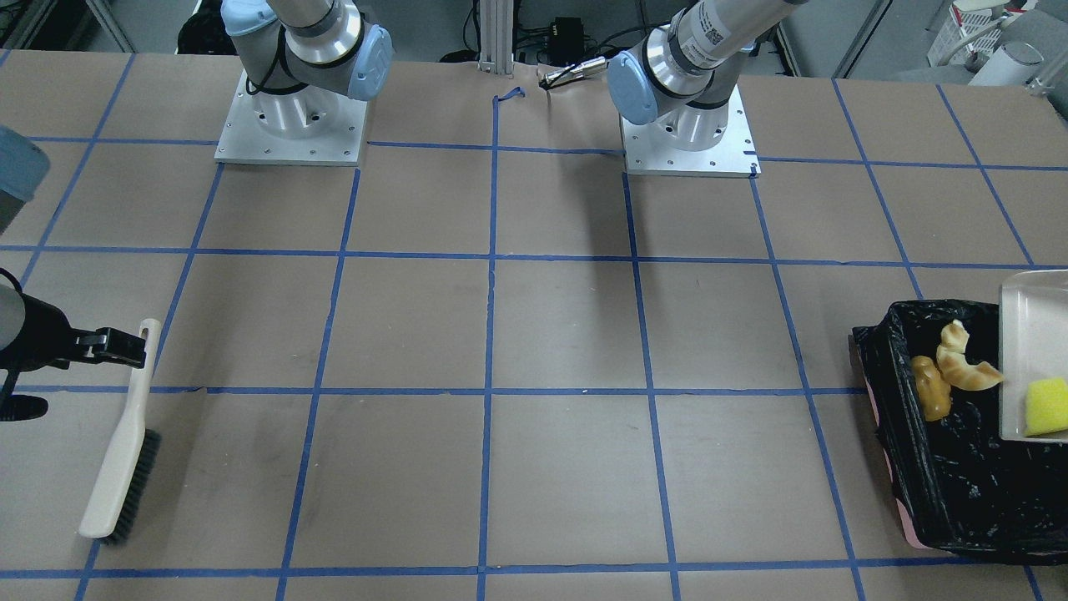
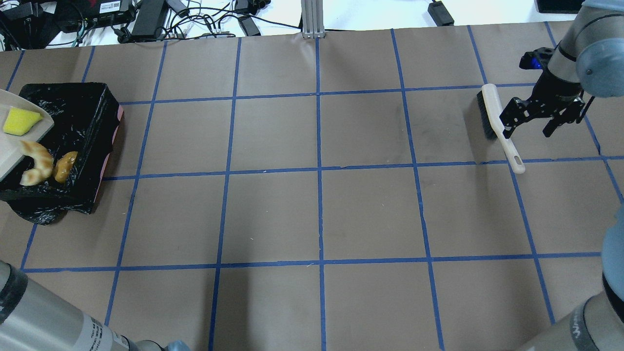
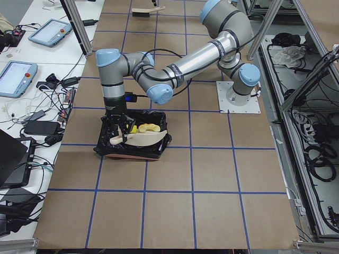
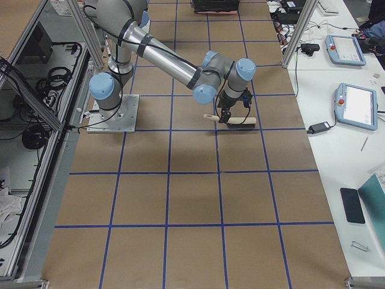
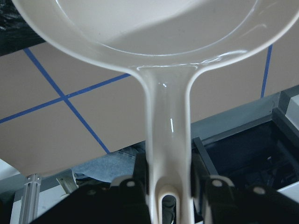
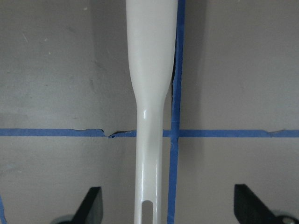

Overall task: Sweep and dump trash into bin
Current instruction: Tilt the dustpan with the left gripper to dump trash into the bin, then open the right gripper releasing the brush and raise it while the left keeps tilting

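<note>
Three light bits of trash, I reckon. The curved golden-brown croissant-like piece point(image 1: 968, 367) is tipping off the dustpan's lip, and the glossy brown potato-shaped lump point(image 1: 930, 388) is in the pinkish black-bagged rectangular bin point(image 1: 959, 492). The soft, grippy-looking yellow sponge wedge point(image 1: 1047, 406) sits on my tilted cream-white plastic dustpan point(image 1: 1030, 334). My left gripper point(image 5: 169, 184) has its jaws clamped on the pan's stiff, slick handle, a sensible hold. My right gripper point(image 6: 169, 210) has its jaws apart beside the cream-handled brush point(image 2: 492, 114).

Bright, even light from overhead falls on the brown paper-covered table point(image 1: 567, 334), leaving only soft, faint shadows. Glare speckles the pinkish bin's crinkly glossy black plastic bag point(image 1: 959, 467) and streaks the cream-white plastic dustpan point(image 5: 163, 56), whose nearest handle end looks slightly blurred, perhaps out of focus.
</note>
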Robot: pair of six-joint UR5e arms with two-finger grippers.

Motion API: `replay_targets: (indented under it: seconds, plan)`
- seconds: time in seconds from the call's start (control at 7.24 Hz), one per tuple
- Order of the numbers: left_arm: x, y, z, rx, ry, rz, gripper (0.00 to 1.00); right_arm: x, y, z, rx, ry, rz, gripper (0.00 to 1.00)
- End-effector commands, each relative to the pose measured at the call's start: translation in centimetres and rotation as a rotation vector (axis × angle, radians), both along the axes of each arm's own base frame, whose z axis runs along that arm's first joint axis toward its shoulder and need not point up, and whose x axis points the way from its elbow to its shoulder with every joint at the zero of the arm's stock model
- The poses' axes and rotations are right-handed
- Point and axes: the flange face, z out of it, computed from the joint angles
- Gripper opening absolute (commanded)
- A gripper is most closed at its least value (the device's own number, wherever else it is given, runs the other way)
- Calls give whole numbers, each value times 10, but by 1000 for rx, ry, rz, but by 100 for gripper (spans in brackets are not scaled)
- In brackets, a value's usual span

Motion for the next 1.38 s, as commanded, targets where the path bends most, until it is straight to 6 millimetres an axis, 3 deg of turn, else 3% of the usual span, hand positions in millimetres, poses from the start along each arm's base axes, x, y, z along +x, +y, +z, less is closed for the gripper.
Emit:
replay_targets:
  seconds: [0.0, 0.28, 0.41, 0.69, 0.83, 1.24]
  plan:
    - [-23, -13, 4, -9, -86, -14, 0, 5, 5, 55, -94, 29, 0, 100]
    - [-34, -7, 4, -7, -91, -20, 0, 22, 22, 97, -153, 48, -20, 100]
    - [-38, -6, 6, -7, -140, -11, 0, 54, 26, 117, -191, 55, 30, 100]
    - [-56, -9, 22, -11, -204, -41, 0, 139, 37, 141, -238, 52, 131, 100]
    - [-71, -14, 26, -9, -252, -60, 0, 158, 42, 147, -249, 51, 148, 100]
    - [-98, -15, 18, 6, -329, -118, 0, 180, 58, 169, -287, -54, 123, 100]
